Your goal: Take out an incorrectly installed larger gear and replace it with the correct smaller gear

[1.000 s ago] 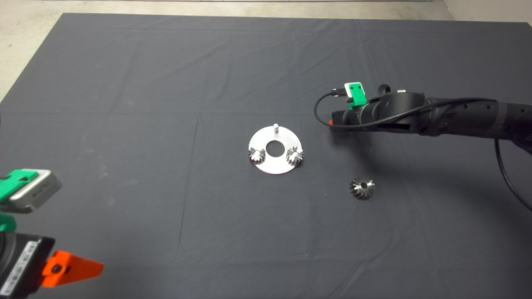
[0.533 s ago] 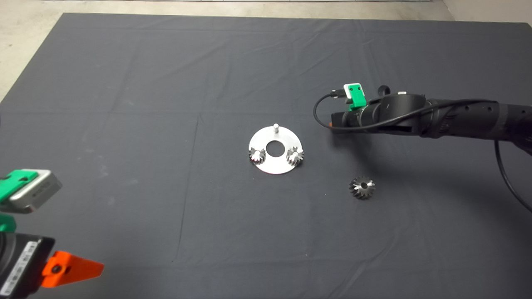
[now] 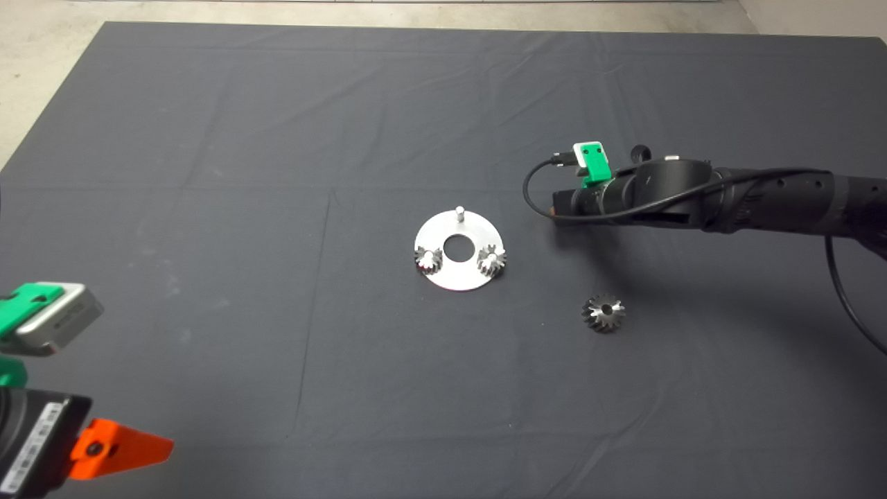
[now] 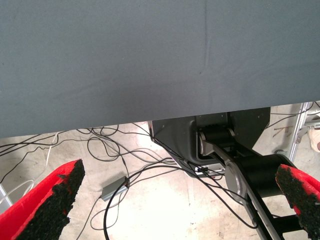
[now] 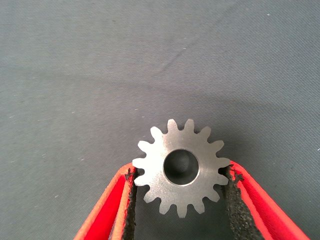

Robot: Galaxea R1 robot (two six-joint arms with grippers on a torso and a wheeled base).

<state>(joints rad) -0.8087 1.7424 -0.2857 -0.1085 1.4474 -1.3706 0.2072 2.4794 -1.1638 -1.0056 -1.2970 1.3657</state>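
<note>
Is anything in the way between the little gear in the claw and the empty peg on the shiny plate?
Nothing visible is. The right claw grips the smaller gear above the mat, right of the plate. The bare peg stands free; the two small gears sit on other pegs.

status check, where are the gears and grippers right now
Right gripper shut on smaller gear, right of plate. Larger gear off, lying on mat. Rear peg bare. Left gripper parked, open.
</note>
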